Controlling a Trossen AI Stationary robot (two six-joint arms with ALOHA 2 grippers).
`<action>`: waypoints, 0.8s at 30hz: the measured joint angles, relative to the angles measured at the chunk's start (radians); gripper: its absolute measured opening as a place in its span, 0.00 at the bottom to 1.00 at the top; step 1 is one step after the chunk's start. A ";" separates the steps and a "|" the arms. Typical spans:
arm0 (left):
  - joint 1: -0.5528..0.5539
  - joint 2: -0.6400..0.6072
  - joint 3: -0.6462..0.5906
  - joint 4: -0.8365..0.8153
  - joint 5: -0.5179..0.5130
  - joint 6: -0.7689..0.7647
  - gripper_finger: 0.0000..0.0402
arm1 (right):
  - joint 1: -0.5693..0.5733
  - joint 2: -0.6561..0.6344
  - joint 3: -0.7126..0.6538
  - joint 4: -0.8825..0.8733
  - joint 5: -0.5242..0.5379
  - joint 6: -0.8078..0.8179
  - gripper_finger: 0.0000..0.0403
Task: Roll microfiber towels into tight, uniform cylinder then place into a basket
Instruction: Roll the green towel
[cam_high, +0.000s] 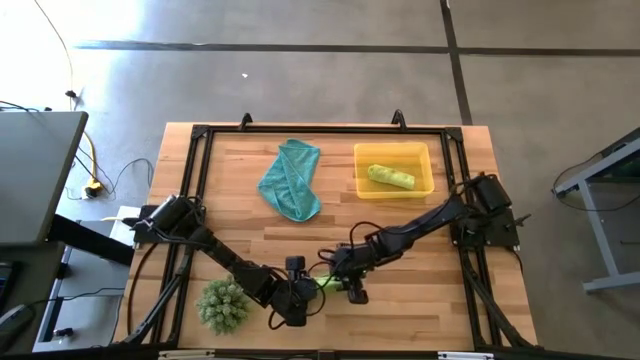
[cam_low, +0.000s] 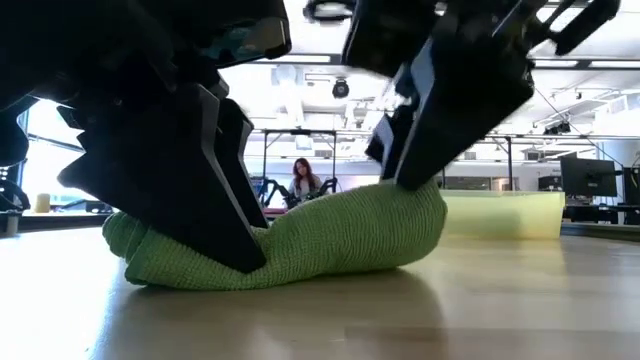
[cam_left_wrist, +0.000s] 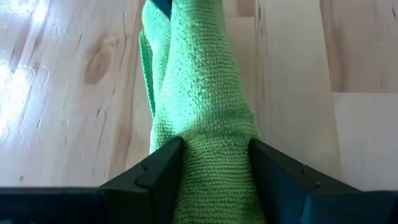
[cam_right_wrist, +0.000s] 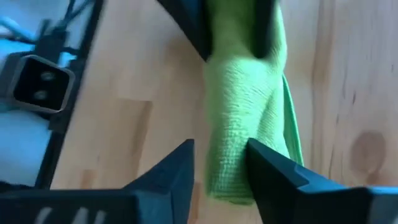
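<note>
Soft, light rolled green towel on the counter: pinched by left tool, right tool parted astride its end; best gripped mid-roll.

Both your arms meet low at the near edge of the table, over the rolled lime-green towel.

Your left gripper is at one end of that towel, its fingers pressed against the roll's two sides. Your right gripper is at the towel's other end, fingers parted, with the roll's end between them; whether both touch it is unclear. Each arm reaches in from its own side.
</note>
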 joint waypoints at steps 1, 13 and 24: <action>0.000 0.000 0.000 0.001 0.000 -0.001 0.44 | 0.006 -0.005 0.000 0.009 0.008 -0.027 0.35; 0.000 0.002 -0.001 0.001 -0.006 -0.045 0.44 | 0.183 -0.008 0.002 0.117 0.456 -0.366 0.36; 0.000 0.002 -0.002 0.008 -0.008 -0.065 0.44 | 0.216 0.080 0.006 0.270 0.575 -0.390 0.36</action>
